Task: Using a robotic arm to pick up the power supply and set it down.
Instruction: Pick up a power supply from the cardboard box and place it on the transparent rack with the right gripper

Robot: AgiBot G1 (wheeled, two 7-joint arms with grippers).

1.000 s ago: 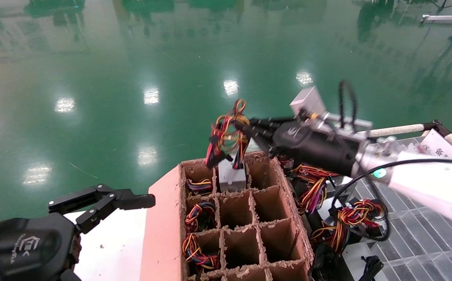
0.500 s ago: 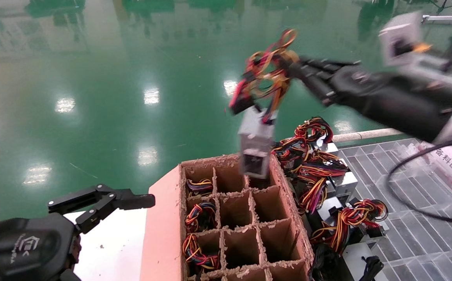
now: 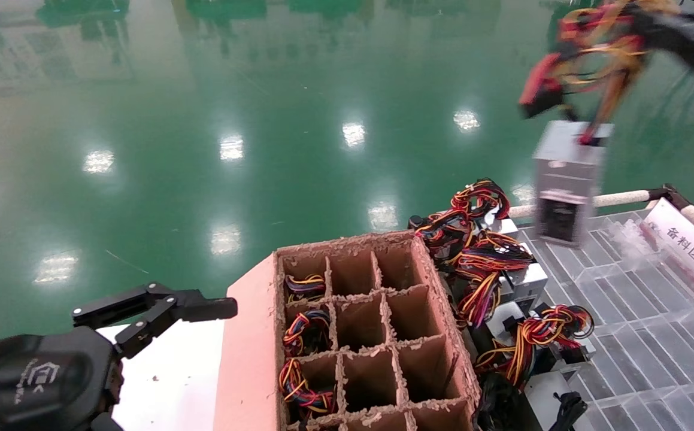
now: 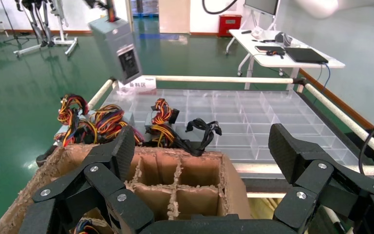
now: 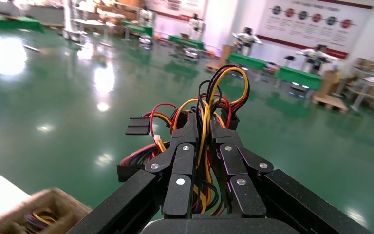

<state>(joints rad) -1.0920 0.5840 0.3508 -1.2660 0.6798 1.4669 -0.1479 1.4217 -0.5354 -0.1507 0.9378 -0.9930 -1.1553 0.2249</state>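
The power supply [image 3: 565, 179], a grey metal box, hangs in the air by its bunch of red, yellow and black wires [image 3: 598, 54]. It is clear of the cardboard box, above the far edge of the clear tray. My right gripper [image 3: 646, 21] at the top right is shut on that wire bunch. The right wrist view shows its fingers [image 5: 182, 156] clamped on the wires [image 5: 224, 92], with the grey box itself hidden. In the left wrist view the power supply [image 4: 117, 48] dangles far off. My left gripper [image 3: 161, 305] stays parked low at the left, open and empty [image 4: 204, 146].
A brown divided cardboard box [image 3: 251, 335] stands in front, with wire bundles in its left cells. Several more power supplies [image 3: 490, 263] lie heaped to its right. A clear gridded tray [image 3: 652, 335] with a white padded rail [image 3: 616, 197] and a label [image 3: 688, 242] lies beyond.
My right gripper has lifted the power supply out of a far cell of the cardboard box and swung it up and to the right. The left arm has not moved.
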